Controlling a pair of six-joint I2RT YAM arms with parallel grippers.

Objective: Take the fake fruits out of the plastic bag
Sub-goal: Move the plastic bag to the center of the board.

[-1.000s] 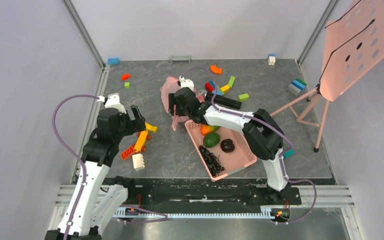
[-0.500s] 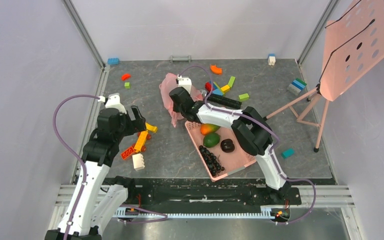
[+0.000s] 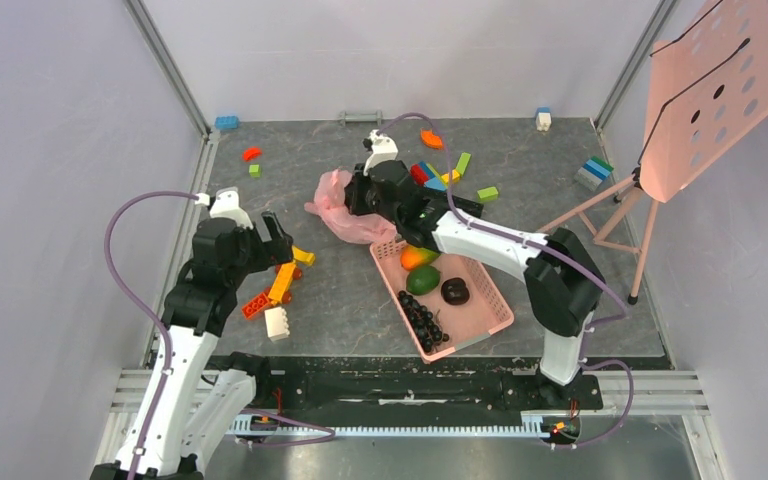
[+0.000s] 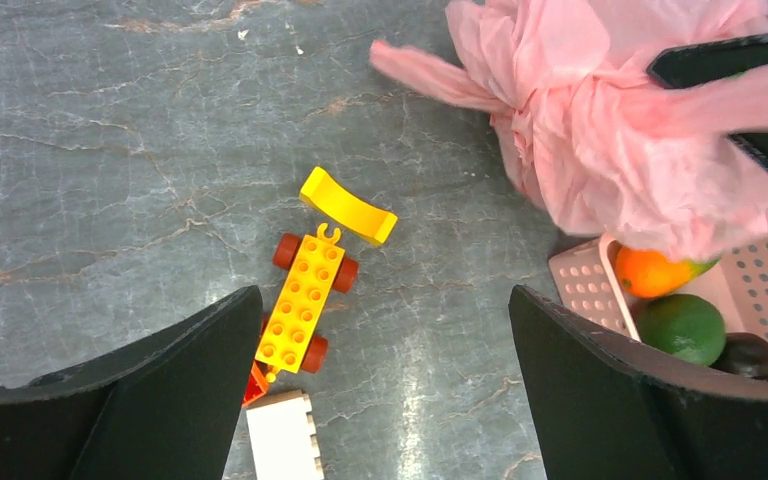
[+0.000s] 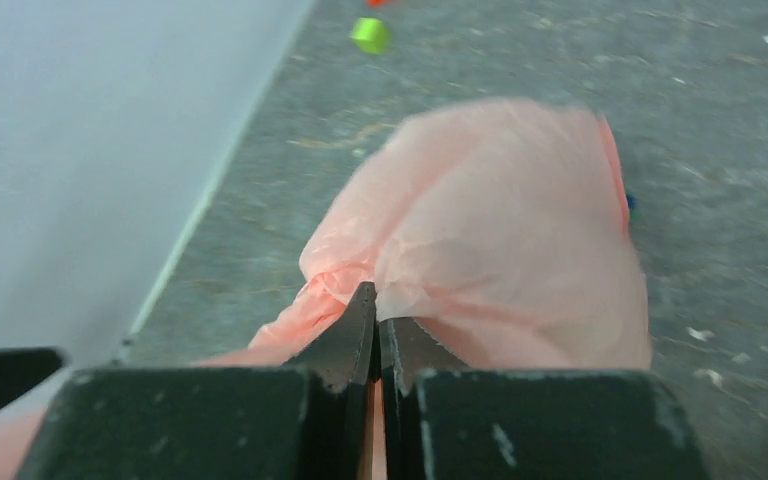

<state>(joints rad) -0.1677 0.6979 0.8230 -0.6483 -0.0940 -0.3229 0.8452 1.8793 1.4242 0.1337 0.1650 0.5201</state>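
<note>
The plastic bag (image 3: 343, 214) (image 4: 640, 140) (image 5: 500, 230) hangs crumpled from my right gripper, just behind the pink basket's far corner. My right gripper (image 3: 360, 198) (image 5: 376, 310) is shut on a fold of the bag's film, and pink film shows between the closed fingers. The fake fruits are in plain view in the pink basket; the bunched film covers whatever is inside the bag. My left gripper (image 3: 276, 236) (image 4: 380, 300) hovers open to the left of the bag, above loose bricks, with nothing between its fingers.
The pink slotted basket (image 3: 490, 300) (image 4: 580, 285) holds a mango (image 3: 417, 257), a green fruit (image 3: 422, 279), a dark fruit and black grapes. Under the left gripper lie a yellow wheeled brick (image 4: 305, 300) and a white brick (image 3: 277, 322). Coloured bricks (image 3: 440, 172) lie behind. A music stand (image 3: 610, 215) is at right.
The right gripper closed on the bag and rose, lifting the film so the bag now hangs bunched up. The left arm stayed still.
</note>
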